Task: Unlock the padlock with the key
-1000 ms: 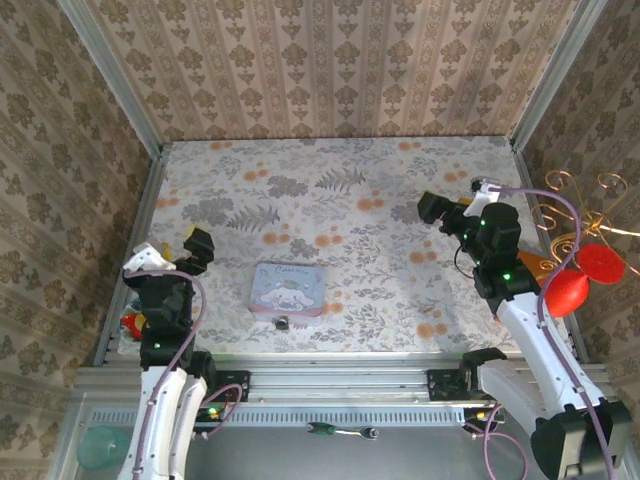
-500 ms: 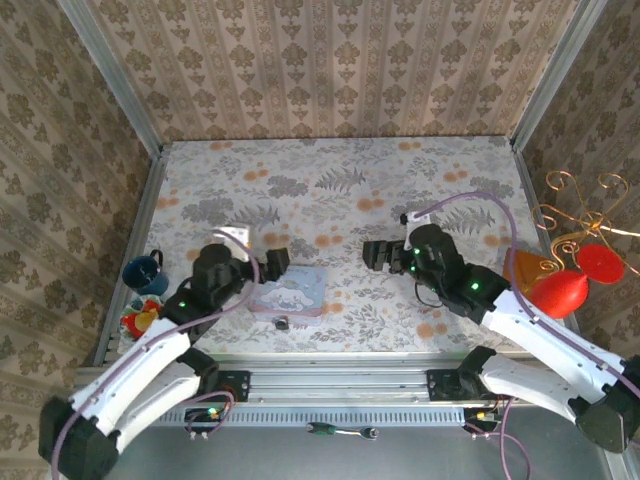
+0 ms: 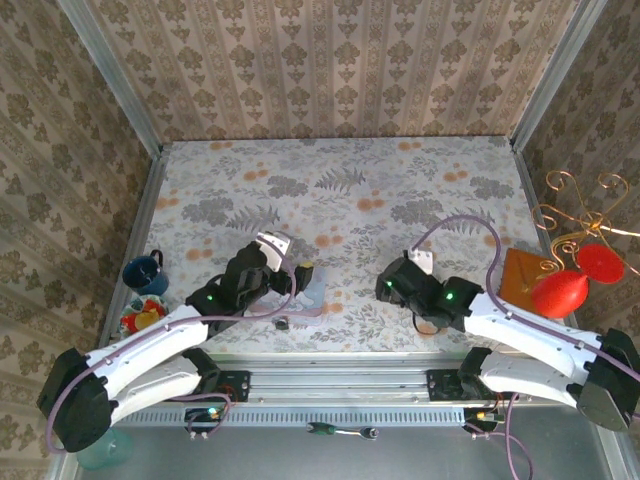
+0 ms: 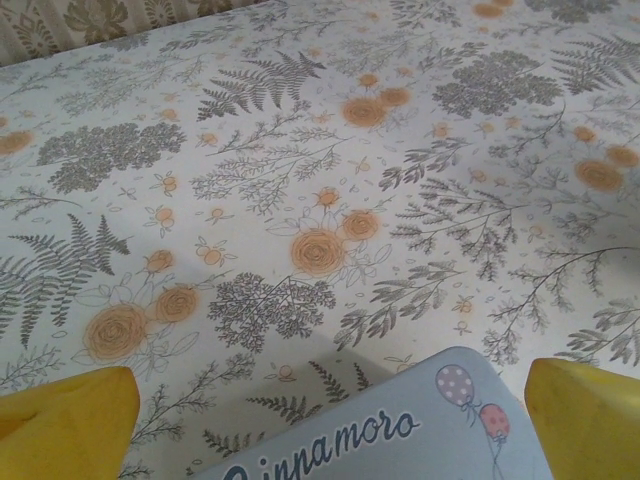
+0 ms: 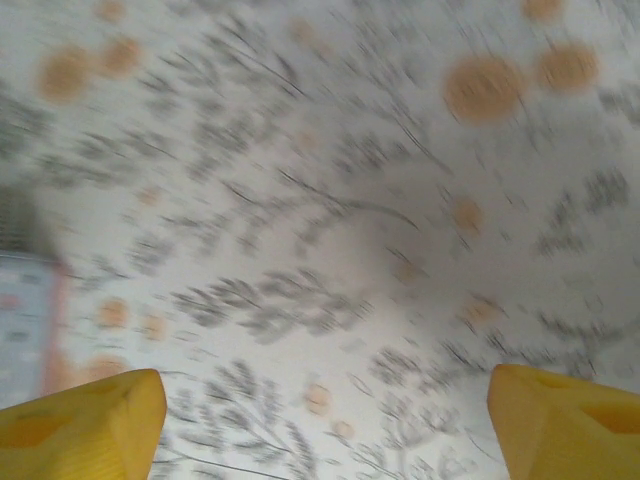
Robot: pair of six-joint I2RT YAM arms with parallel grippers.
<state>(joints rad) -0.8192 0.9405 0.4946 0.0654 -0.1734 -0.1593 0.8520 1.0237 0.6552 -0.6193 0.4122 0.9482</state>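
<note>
Tiny black squarish padlock (image 3: 282, 323) just beside near edge of pastel blue cartoon tin (image 3: 314, 297), close to table's front rail. Left gripper (image 3: 296, 279) over tin, yellow fingers (image 4: 70, 420) spread wide. Right gripper (image 3: 386, 289) likewise spread, above bare floral tabletop (image 3: 340, 190), apart from padlock.

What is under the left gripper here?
The left gripper hangs open over the tin, whose printed far edge shows between its fingers. From above, the arm covers most of it; the padlock lies uncovered beside the tin's near edge.

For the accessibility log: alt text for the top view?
Above a floral table, the left gripper hangs over a pastel tin, the right gripper off to its right. A tiny black padlock lies at the tin's near edge.
</note>
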